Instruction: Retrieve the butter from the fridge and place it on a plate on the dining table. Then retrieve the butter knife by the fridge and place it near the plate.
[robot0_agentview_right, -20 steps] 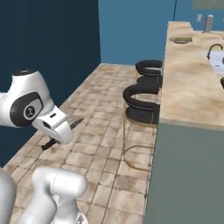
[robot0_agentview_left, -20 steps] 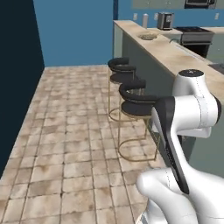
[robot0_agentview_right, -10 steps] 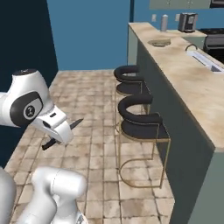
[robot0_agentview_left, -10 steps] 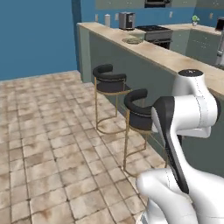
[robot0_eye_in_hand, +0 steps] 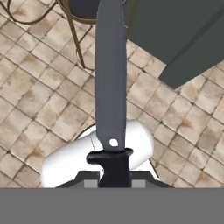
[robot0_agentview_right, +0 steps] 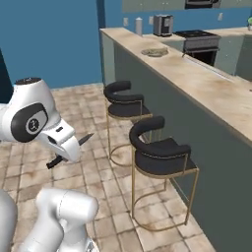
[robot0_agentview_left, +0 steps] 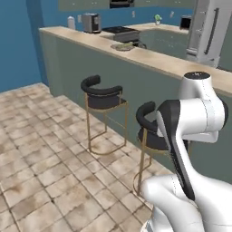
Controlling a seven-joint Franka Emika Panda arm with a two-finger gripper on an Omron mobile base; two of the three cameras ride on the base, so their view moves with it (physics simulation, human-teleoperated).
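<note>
My gripper point(robot0_eye_in_hand: 114, 182) is shut on the black handle of the butter knife point(robot0_eye_in_hand: 110, 78), whose dark blade points straight away from the hand over the tiled floor. In the right base view the butter knife point(robot0_agentview_right: 84, 140) sticks out of the hand at the left, level with the stools. The dining table point(robot0_agentview_right: 197, 78) runs along the right, and the grey plate point(robot0_agentview_right: 154, 51) lies on its far part. From the left base view I see the plate point(robot0_agentview_left: 122, 46) on the dining table point(robot0_agentview_left: 158, 60) and the fridge point(robot0_agentview_left: 209, 27) behind it. The butter is too small to make out.
Two black gold-legged stools point(robot0_agentview_right: 125, 101) point(robot0_agentview_right: 160, 148) stand against the table's front, the nearer one close to the arm. A stove point(robot0_agentview_right: 199, 34) and a small appliance point(robot0_agentview_right: 162, 24) sit on the back counter. Open tiled floor point(robot0_agentview_left: 41, 149) lies to the left.
The whole picture has shifted: the base has driven and turned, so the table and stools sit nearer and more side-on. The knife stays in the shut gripper.
</note>
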